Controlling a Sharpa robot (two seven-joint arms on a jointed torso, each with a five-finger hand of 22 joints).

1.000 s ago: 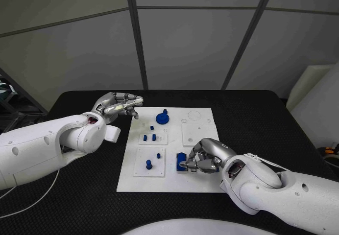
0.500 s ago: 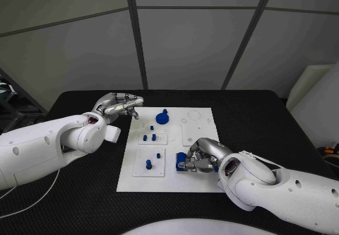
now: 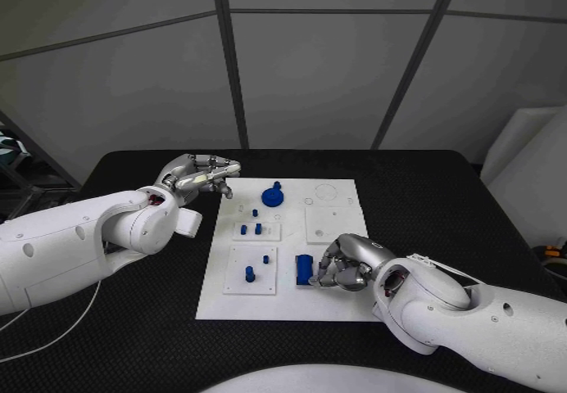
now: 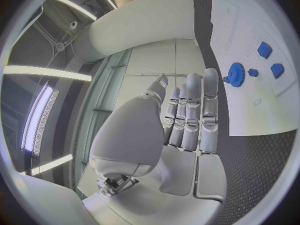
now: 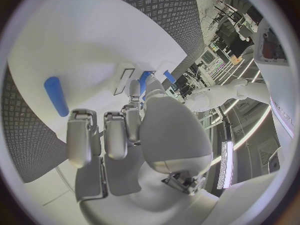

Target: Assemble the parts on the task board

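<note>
Leftmost, the left arm (image 3: 83, 237) lies across the black table (image 3: 142, 327), and the left hand (image 3: 198, 174) hovers off the far left corner of the task board (image 3: 283, 307). Its fingers (image 4: 200, 110) reach out nearly straight with nothing between them; the wrist view shows them drawn together side by side. Nothing stands between this hand and the board.

Next, the task board lies flat in the middle of the table, a white plate with raised square panels. On its near left panel a blue peg (image 3: 249, 275) stands upright, with a smaller peg (image 3: 266, 259) just beyond it. Farther back, two small blue pegs (image 3: 254, 228) stand close together on another panel, with a third just beyond it on the board itself. At the far end sits a blue gear (image 3: 273, 196), round and toothed, seen also in the left wrist view (image 4: 235, 74).

Near the board's middle, toward its near edge, a blue oblong block (image 3: 304, 269) lies lengthwise; the right wrist view shows it partly hidden behind the thumb tip.

Just right of that block, the right hand (image 3: 344, 262) rests over the board with its fingers bent in, empty, close beside the block; whether they touch it I cannot tell. The right arm (image 3: 473, 319) covers the board's near right corner.
</note>
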